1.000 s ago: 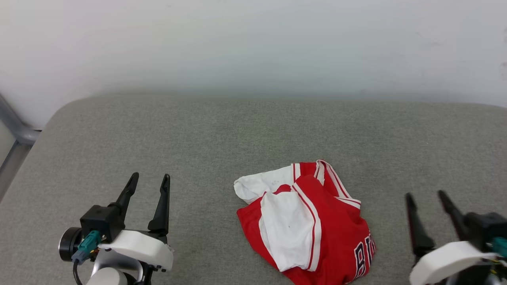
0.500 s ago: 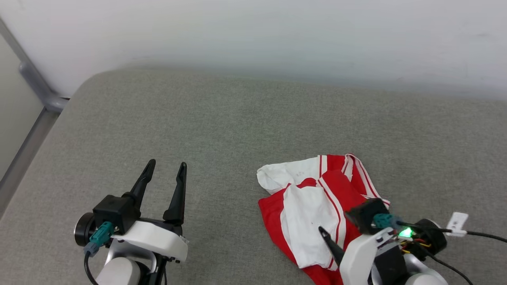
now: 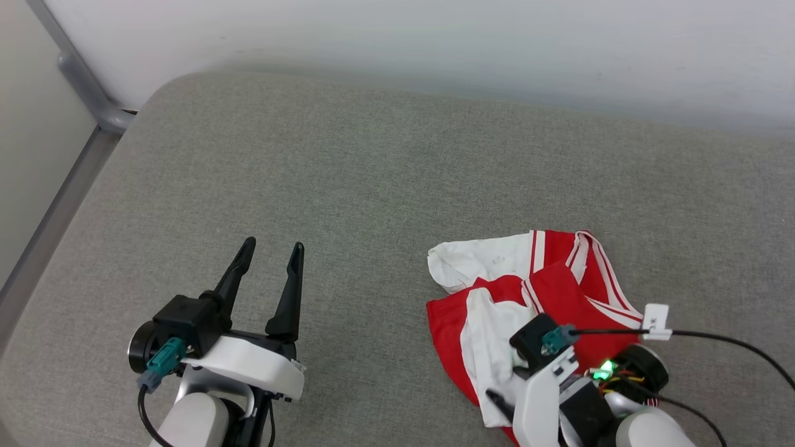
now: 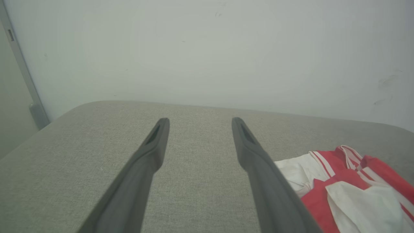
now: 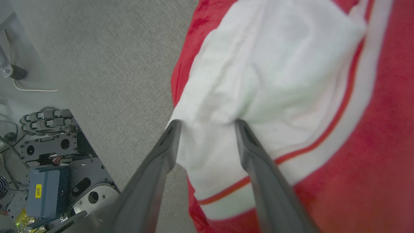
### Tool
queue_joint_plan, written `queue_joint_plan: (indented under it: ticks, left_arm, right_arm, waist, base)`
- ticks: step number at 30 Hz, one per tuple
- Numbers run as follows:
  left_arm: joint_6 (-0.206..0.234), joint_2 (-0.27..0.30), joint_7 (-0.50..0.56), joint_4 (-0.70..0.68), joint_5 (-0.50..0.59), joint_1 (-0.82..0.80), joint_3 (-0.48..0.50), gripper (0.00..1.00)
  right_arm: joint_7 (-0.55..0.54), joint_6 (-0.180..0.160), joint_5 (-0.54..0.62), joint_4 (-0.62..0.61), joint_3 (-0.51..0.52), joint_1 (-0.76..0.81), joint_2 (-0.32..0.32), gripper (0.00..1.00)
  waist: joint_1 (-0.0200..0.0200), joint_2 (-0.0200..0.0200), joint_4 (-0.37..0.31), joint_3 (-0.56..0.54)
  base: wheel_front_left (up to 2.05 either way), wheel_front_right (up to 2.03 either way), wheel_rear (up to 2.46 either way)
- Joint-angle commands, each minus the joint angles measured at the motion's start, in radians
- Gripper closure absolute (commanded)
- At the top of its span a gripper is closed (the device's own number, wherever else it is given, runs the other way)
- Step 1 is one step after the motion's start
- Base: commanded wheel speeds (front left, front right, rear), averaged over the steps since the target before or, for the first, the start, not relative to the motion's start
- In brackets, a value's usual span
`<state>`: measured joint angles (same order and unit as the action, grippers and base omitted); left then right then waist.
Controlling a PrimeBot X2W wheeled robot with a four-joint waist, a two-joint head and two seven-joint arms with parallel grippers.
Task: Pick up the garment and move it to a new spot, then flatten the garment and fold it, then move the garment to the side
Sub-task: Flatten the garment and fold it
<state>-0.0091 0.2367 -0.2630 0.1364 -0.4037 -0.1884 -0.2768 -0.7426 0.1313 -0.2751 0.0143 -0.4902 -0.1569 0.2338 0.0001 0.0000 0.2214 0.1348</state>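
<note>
On grey fabric table (image 3: pixel 372 186): crumpled red-and-white jersey garment (image 3: pixel 559 292).
Right pincer (image 5: pixel 207 123): spread astride it.
Left pincer (image 3: pixel 273 244): released.
Done: nothing.

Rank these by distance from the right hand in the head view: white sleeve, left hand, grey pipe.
1. white sleeve: beneath the right hand.
2. left hand: lower left.
3. grey pipe: far upper-left corner.
</note>
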Motion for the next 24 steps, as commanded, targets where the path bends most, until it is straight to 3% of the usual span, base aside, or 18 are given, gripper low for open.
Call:
queue_joint_plan:
  ticks: [1,10,20,24]
  left_arm:
    - [-0.007,-0.008,-0.002,0.004,0.01,-0.008,0.01,0.0]
    - [-0.021,-0.014,-0.002,0.013,0.035,0.014,0.038,0.0]
    - [-0.028,-0.016,-0.002,0.011,0.048,0.018,0.048,0.0]
    - [-0.027,-0.018,-0.002,0.01,0.052,0.024,0.052,0.0]
  right_arm:
    - [0.022,-0.001,-0.003,-0.006,0.014,-0.023,-0.005,1.0]
    - [0.162,-0.001,0.048,-0.04,0.125,-0.051,-0.055,1.0]
    - [0.332,-0.001,0.111,-0.101,0.394,0.007,-0.134,1.0]
    - [0.498,-0.001,0.135,-0.143,0.516,0.067,-0.17,1.0]
  waist:
    - [-0.0001,0.0,-0.001,0.0]
    - [-0.0001,0.0,-0.047,-0.026]
    - [-0.0001,0.0,-0.098,-0.037]
    - [-0.0001,0.0,-0.111,-0.047]
  base:
    - [0.0,0.0,0.0]
    - [0.0,0.0,0.0]
    - [0.0,0.0,0.0]
    - [0.0,0.0,0.0]
